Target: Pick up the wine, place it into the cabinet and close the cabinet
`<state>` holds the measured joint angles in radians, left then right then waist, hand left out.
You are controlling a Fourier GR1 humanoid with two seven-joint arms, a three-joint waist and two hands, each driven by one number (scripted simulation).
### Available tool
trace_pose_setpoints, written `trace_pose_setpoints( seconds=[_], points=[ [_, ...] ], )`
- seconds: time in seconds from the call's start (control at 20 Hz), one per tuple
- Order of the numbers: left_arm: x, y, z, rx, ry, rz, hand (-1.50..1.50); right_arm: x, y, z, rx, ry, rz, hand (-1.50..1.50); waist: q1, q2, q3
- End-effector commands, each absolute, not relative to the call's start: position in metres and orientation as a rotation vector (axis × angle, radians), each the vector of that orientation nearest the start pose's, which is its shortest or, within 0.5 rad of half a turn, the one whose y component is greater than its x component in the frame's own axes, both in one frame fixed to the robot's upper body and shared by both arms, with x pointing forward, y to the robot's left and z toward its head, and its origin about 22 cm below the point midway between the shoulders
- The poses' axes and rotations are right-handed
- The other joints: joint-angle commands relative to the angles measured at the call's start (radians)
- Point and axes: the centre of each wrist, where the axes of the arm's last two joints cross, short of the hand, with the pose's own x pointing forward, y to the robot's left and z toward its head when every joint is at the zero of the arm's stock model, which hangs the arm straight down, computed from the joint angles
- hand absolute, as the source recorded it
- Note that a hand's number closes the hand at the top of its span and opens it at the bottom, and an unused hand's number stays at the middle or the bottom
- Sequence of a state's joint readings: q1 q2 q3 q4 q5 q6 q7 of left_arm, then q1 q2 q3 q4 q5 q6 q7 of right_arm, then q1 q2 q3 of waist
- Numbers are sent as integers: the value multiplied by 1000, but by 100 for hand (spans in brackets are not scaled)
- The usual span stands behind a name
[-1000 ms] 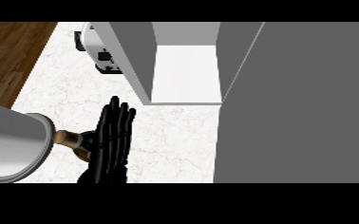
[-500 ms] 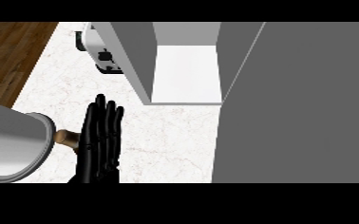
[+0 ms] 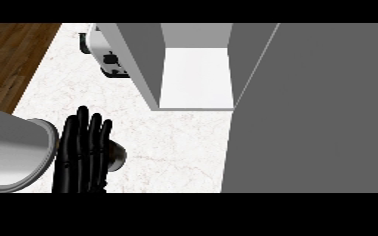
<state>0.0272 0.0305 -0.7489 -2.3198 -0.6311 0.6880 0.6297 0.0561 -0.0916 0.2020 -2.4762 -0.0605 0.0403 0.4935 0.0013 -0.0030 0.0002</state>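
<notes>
My left hand (image 3: 83, 152) shows at the lower left over the marble counter (image 3: 177, 140), fingers straight and pointing away from me. A round dark shape, probably the base of the wine bottle (image 3: 117, 156), peeks out from under the hand's right side; the rest of it is hidden. A big grey rounded object bulks at the left edge. The cabinet (image 3: 196, 80) stands open further back, its white inside bare. Its grey door (image 3: 303, 110) is swung out and fills the right side. My right hand does not show.
A white appliance with black parts (image 3: 107, 55) sits at the back left beside the cabinet's wall. The counter's left edge runs along a wooden floor (image 3: 22, 55).
The hand has slid left and a little toward me. The bottle showed at the hand's left side before; now it shows at its right side.
</notes>
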Motion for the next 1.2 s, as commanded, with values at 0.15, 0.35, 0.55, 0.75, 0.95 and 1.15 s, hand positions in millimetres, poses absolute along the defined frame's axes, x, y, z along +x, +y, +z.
trace_pose_setpoints(
  seconds=[0.15, 0.35, 0.55, 0.75, 0.95, 1.15],
  points=[
    [110, 144, 179, 114, -1888, 214, -150, 120, -213, 202, 176, -1963, 224, -150, 0, -1, 0],
    [119, 151, 174, 170, -1876, 251, -150, 117, -220, 215, 176, -1950, 225, -150, -1, 0, -1],
    [125, 167, 177, 159, -1847, 259, -150, 127, -213, 199, 197, -1953, 225, -150, -5, 2, -1],
    [125, 174, 160, 157, -1788, 296, -150, 128, -209, 198, 204, -1941, 216, -150, -1, 0, -3],
    [123, 184, 157, 135, -1764, 292, -150, 114, -223, 208, 194, -1947, 257, -150, -5, -1, -2],
    [130, 203, 133, 130, -1707, 306, -150, 118, -213, 204, 204, -1949, 232, -150, 1, 0, -3]
  ],
)
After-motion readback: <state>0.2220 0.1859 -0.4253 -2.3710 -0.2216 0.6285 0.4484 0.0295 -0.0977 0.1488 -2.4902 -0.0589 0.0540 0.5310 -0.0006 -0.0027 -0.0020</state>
